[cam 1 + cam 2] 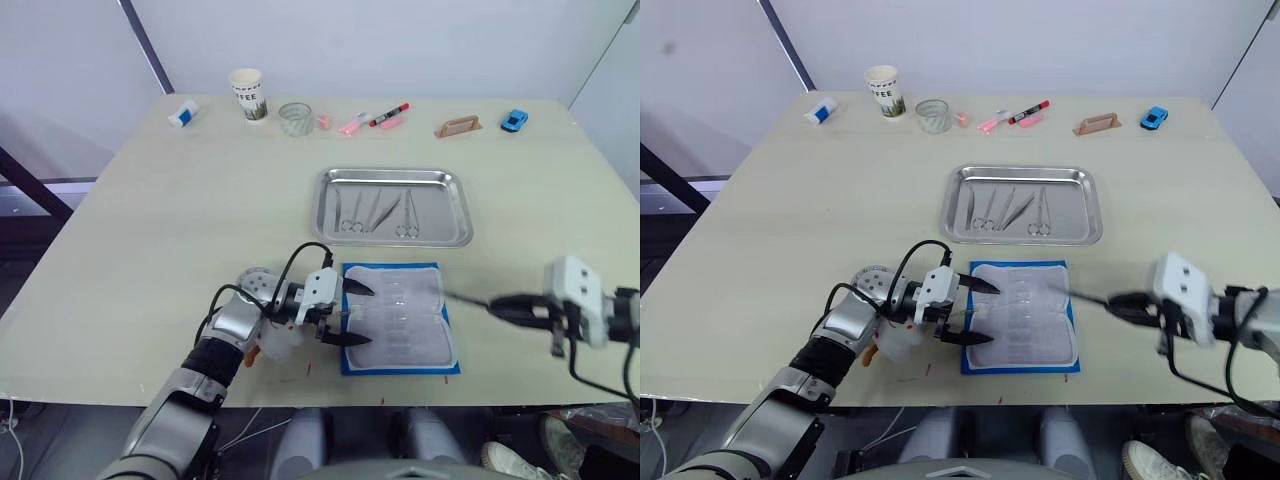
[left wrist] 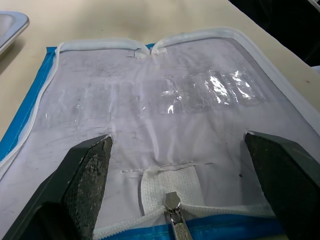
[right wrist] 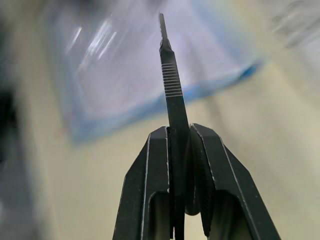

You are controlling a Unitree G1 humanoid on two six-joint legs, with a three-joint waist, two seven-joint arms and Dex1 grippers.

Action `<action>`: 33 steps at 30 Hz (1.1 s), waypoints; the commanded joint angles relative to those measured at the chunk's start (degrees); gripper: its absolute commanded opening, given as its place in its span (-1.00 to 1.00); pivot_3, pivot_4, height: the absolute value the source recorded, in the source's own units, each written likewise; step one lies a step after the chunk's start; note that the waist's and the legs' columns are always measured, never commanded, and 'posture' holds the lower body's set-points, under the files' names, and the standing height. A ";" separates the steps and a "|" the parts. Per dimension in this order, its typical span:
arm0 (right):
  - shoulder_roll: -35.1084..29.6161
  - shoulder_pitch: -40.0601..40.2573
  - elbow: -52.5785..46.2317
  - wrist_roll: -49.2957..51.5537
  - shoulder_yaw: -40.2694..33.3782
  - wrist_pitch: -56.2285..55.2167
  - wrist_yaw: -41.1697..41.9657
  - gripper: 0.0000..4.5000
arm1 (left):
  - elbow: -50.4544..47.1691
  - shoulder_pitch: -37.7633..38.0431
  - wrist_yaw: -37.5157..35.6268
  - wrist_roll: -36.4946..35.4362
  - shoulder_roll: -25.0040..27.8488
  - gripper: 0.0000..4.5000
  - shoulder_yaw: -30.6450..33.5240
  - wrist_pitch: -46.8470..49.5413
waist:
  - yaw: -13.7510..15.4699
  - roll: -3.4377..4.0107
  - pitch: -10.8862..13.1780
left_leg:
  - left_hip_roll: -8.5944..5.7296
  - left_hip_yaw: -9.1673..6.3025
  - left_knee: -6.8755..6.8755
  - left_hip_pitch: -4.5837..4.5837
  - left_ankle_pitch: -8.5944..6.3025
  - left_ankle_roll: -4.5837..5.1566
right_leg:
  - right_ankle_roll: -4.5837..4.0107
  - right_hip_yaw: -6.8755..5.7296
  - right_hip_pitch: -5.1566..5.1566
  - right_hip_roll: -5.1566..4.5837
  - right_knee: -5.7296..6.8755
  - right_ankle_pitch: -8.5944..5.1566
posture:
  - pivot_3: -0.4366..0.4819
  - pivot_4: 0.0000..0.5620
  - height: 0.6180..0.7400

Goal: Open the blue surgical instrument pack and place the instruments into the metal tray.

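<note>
Lighting: we record bright, even overhead light on the counter (image 1: 150,230); shadows soft. Glare: clear pockets of the blue surgical instrument pack (image 2: 220,87). Right wrist view: background beyond the held instrument (image 3: 170,85) blurred.

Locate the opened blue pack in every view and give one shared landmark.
Left eye: blue surgical instrument pack, lower centre.
Right eye: lower centre.
Left wrist: clear lining beyond the open left hand.
Right wrist: blurred behind the held instrument.
Landmark: metal tray just beyond it.
</note>
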 commanded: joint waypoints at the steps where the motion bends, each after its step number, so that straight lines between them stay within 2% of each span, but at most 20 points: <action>1: 3.69 -6.52 -1.75 0.41 1.58 7.58 -10.44 -0.98 | 1.65 1.26 1.01 2.24 0.54 1.00 -0.75 0.51 | 0.07 -0.06 0.03 | 0.00 -0.01 -0.01 0.00 0.00 0.00 | 0.00 -0.02 0.00 0.01 -0.01 0.00 | -0.05 -0.47 1.00; 4: 7.41 -13.49 -0.59 -1.51 5.21 16.98 -19.83 -0.98 | 1.07 1.54 1.47 2.22 0.31 1.00 -0.81 0.77 | 0.29 -0.06 0.03 | -0.02 -0.01 0.00 -0.05 0.00 0.00 | 0.00 -0.03 -0.03 -0.04 -0.01 0.00 | -0.05 -0.47 1.00; 6: 13.95 -20.58 1.48 -1.78 7.42 24.33 -27.77 -0.98 | 0.54 1.85 1.73 2.14 0.29 1.00 -0.71 1.04 | -0.09 -0.01 0.01 | -0.01 0.07 -0.02 -0.01 0.00 0.00 | 0.00 0.06 -0.06 -0.04 0.01 0.00 | -0.05 -0.47 1.00; 9: 23.43 -29.37 6.62 -1.58 6.55 35.00 -36.68 -0.98 | 0.28 2.04 1.98 2.21 0.28 1.00 -0.60 1.27 | -0.32 0.05 0.00 | 0.00 0.05 -0.07 0.01 0.00 0.00 | -0.01 0.06 -0.08 -0.01 0.06 0.00 | -0.05 -0.47 1.00; 13: 31.25 -35.95 13.79 -5.92 5.32 38.72 -46.19 -0.98 | 0.07 2.03 2.38 2.34 0.12 1.00 -0.68 1.80 | 0.21 0.07 0.00 | -0.04 0.00 -0.04 -0.16 0.00 0.00 | 0.00 0.02 -0.14 -0.04 0.04 0.00 | -0.05 -0.47 1.00; 17: 38.10 -41.04 21.73 -9.71 2.23 36.52 -54.79 -0.98 | 0.05 2.08 2.75 2.29 -0.02 1.00 -0.64 1.99 | -0.04 0.09 0.00 | -0.06 0.06 -0.03 -0.15 0.00 0.00 | 0.02 0.10 -0.16 -0.06 0.07 0.01 | -0.05 -0.47 1.00; 23: 43.73 -44.03 29.34 -12.59 0.94 30.37 -60.01 -0.98 | 0.15 2.30 3.16 2.42 -0.18 1.00 -0.60 2.06 | -0.36 0.15 -0.02 | -0.06 0.08 -0.07 -0.12 0.00 0.00 | 0.02 0.09 -0.16 -0.05 0.10 0.01 | -0.05 -0.47 1.00; 33: 48.39 -43.51 33.76 -13.99 2.08 24.92 -61.95 -0.98 | -0.24 2.96 3.41 2.41 0.05 1.00 -0.56 2.03 | -0.50 0.18 -0.01 | -0.05 0.03 -0.08 -0.12 0.00 0.00 | 0.02 0.09 -0.17 -0.06 0.10 0.01 | -0.05 -0.47 1.00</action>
